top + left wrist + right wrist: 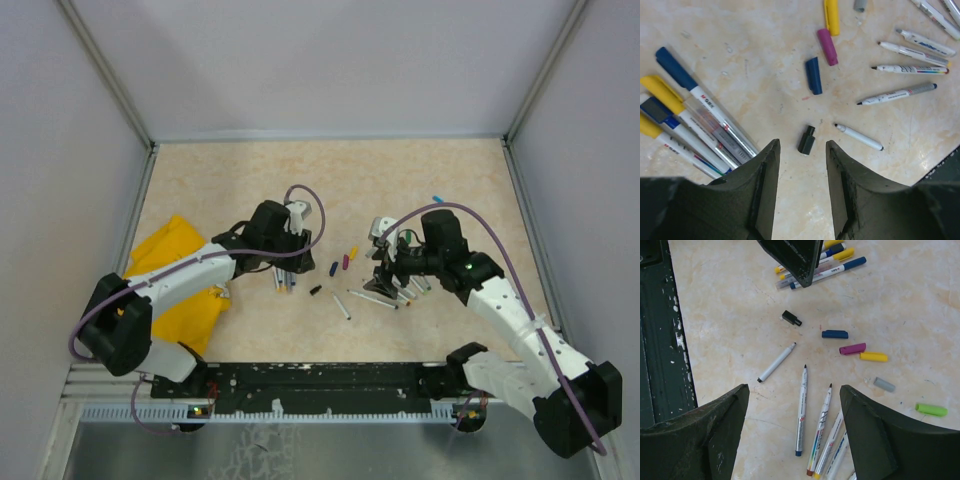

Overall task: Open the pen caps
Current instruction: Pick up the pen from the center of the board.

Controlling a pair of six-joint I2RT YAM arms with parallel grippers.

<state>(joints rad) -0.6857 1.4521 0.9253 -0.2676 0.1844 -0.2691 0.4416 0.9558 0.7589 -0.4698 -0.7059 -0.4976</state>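
Over the worktop (pixel 430 180) centre, seen from above, both arms lean in with loose caps (pixel 345 262) between them. At the left wrist, the left fingers (pixel 765 185) stand spread and empty. A black cap (pixel 806 139) lies just ahead of their gap, with capped pens (pixel 700 120) bundled alongside. At the right wrist, the right fingers (pixel 722 435) gape wide, holding nothing, above uncapped pens (pixel 801 412). Uncapping looks partway done. Next, probably, one arm grips a capped pen while the other pulls its cap.

The left arm (pixel 170 278) and right arm (pixel 515 325) each have white tube parts and chunky black joints. A thin purple cable (pixel 303 187) loops over each one. A tiny green light (pixel 467 266) glows on the right arm. The fingers (pixel 765 190) look dark, maybe rough plastic.
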